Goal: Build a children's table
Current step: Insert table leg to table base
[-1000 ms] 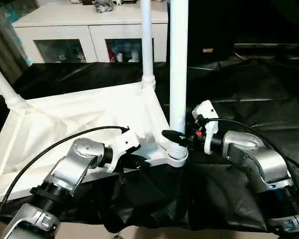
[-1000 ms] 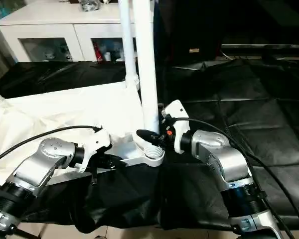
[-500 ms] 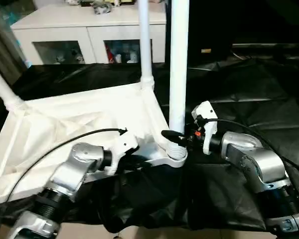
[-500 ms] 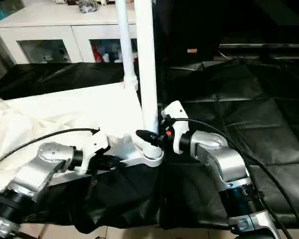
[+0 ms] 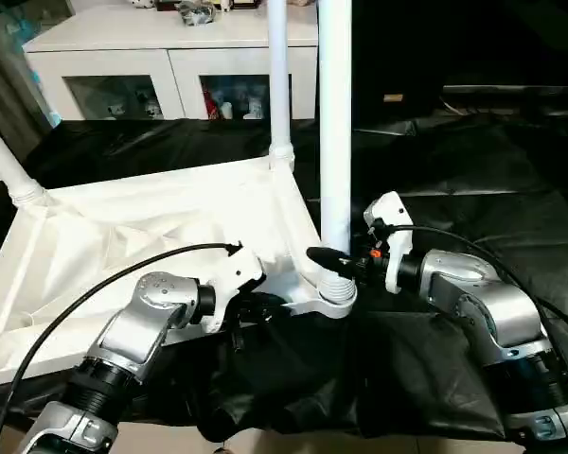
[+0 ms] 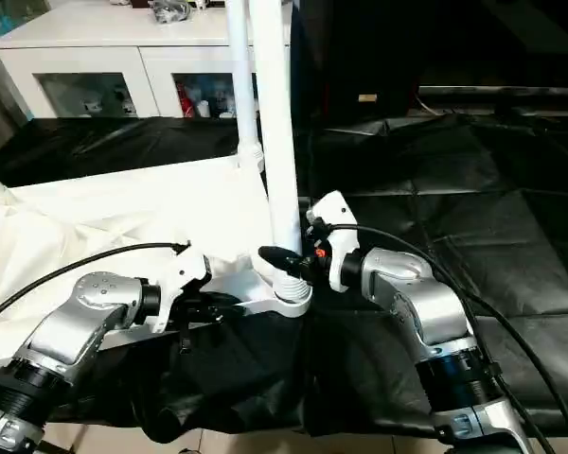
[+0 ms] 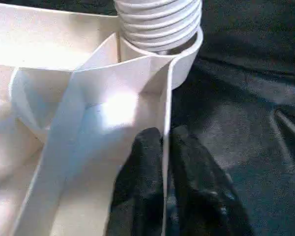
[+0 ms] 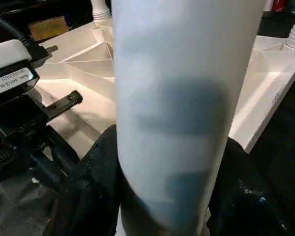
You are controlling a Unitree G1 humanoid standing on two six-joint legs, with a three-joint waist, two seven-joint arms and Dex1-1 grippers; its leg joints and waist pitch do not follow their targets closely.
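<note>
The children's table lies upside down on black cloth, its white ribbed underside [image 5: 151,227] facing up. A white leg [image 5: 335,142] stands upright in the near right corner socket [image 5: 333,298], its ribbed end [image 7: 157,19] seated in the ring. My right gripper [image 5: 336,260] is shut on this leg just above the socket, with black fingers [image 8: 96,167] on either side of the tube. My left gripper [image 7: 163,140] is shut on the tabletop's thin front rim, a short way left of that socket. Two more legs [image 5: 278,85] [image 5: 5,161] stand at the far right and left corners.
A white cabinet with glass fronts [image 5: 170,57] stands behind the work. Crumpled black cloth [image 5: 454,180] covers the surface to the right and hangs over the near edge. A black cable [image 5: 85,293] loops over my left forearm.
My left forearm dipped slightly, its fingers staying at the front rim. The right gripper keeps the same hold on the near leg.
</note>
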